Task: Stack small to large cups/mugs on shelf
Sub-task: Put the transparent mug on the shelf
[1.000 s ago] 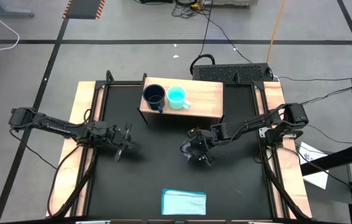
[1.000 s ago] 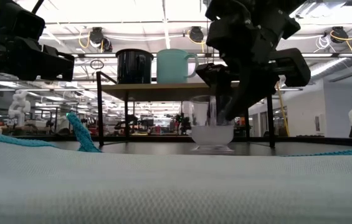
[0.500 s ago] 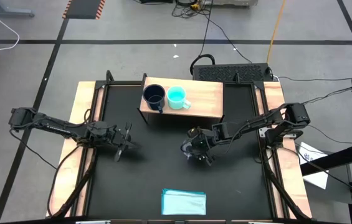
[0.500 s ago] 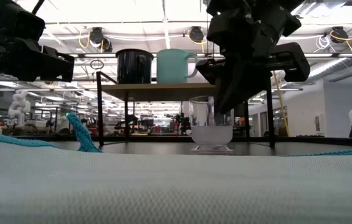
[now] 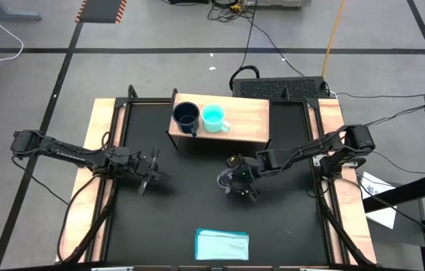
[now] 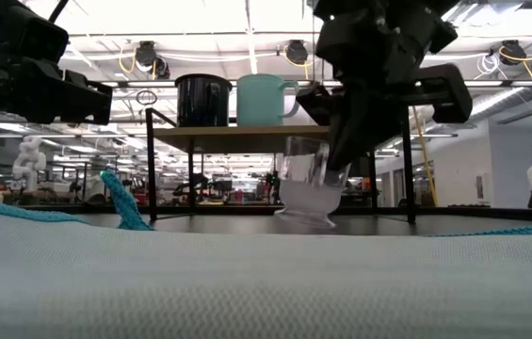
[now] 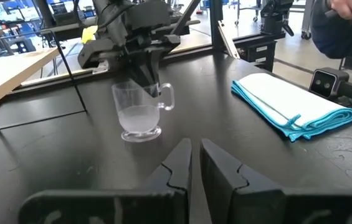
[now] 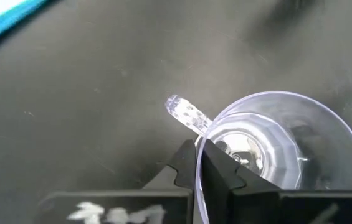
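The small clear glass cup [image 6: 305, 184] stands tilted on the black table, right of centre, in front of the shelf [image 5: 246, 120]. My right gripper [image 8: 197, 152] is shut on its rim beside the handle [image 8: 188, 115]. On the light wood shelf top stand the dark navy mug [image 5: 186, 116] and the turquoise mug [image 5: 213, 117], side by side on their bases. My left gripper [image 5: 150, 175] hovers shut over the table's left half, pointing at the glass cup [image 7: 139, 115] and touching nothing. My right gripper pinches the glass cup's wall at the rim [image 8: 202, 140], right next to the handle, with one finger inside the cup and one outside. The fingers come from above, slanting down from the table's right. The cup leans over, one side of its foot [image 6: 289, 217] low at the table.
A folded light blue cloth [image 5: 222, 245] lies at the table's near edge, in the middle. Wooden strips [image 5: 105, 128] edge the table left and right. The shelf stands on thin dark legs [image 6: 150, 169] at the far side, with bare wood to the right of the turquoise mug.
My right gripper has shut on the glass cup's rim by the handle. The cup, which stood upright, has tipped and shifted a little toward the table's left, with one side of its foot risen.
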